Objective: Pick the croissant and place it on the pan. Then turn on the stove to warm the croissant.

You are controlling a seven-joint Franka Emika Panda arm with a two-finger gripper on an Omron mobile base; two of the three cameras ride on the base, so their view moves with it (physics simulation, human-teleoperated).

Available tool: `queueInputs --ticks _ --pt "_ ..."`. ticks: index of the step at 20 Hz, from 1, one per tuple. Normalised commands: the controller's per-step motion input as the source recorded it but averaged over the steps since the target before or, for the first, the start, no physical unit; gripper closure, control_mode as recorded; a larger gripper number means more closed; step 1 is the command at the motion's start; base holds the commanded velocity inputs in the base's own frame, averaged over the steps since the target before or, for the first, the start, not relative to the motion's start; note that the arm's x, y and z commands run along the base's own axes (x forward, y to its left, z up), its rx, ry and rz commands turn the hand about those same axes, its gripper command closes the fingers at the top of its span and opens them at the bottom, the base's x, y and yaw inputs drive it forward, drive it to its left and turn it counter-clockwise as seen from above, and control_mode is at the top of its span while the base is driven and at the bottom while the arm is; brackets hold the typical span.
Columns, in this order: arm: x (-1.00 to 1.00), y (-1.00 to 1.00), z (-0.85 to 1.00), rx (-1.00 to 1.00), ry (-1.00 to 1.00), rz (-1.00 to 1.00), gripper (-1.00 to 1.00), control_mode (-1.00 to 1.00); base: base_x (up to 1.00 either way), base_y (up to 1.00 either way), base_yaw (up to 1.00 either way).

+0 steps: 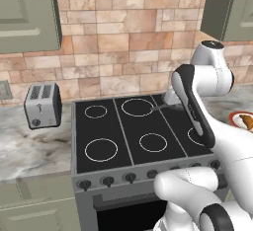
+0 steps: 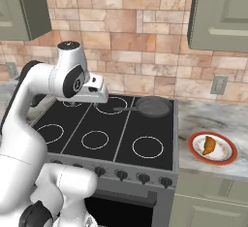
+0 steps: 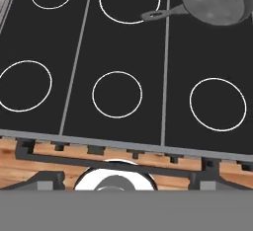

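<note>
The croissant (image 2: 209, 145) is a small orange-brown lump lying on a white plate with a red-orange rim (image 2: 227, 159), on the counter right of the stove (image 2: 121, 124). The dark grey pan (image 2: 154, 106) sits on the back right burner with its thin handle pointing left; the hand view has the pan (image 3: 215, 3) at its upper right. My gripper (image 2: 97, 99) hovers high up near the middle of the stove's front edge, left of the pan's handle and far from the croissant. Its fingers are visible at the bottom of the hand view. A row of dark knobs (image 2: 121, 174) lines the stove front.
A silver two-slot toaster (image 1: 43, 105) stands on the marble counter left of the stove. Green cabinets and a range hood hang above, with a stone tile wall behind. My own arm (image 1: 195, 109) blocks the right part of the cooktop in the left base view.
</note>
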Motion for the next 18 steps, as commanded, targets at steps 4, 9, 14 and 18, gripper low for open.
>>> queueInputs --ticks 4,9,14,18 --pt "-0.12 -0.16 -0.04 0.00 0.00 0.00 -1.00 -1.00 0.00 0.00 0.00" --pt "-0.08 -0.17 -0.04 0.00 0.00 0.00 -1.00 -1.00 0.00 0.00 0.00" --pt "-0.08 -0.16 -0.02 0.00 0.00 0.00 -1.00 -1.00 0.00 0.00 0.00" --pt "-0.04 -0.18 0.00 0.00 0.00 0.00 -1.00 -1.00 0.00 0.00 0.00"
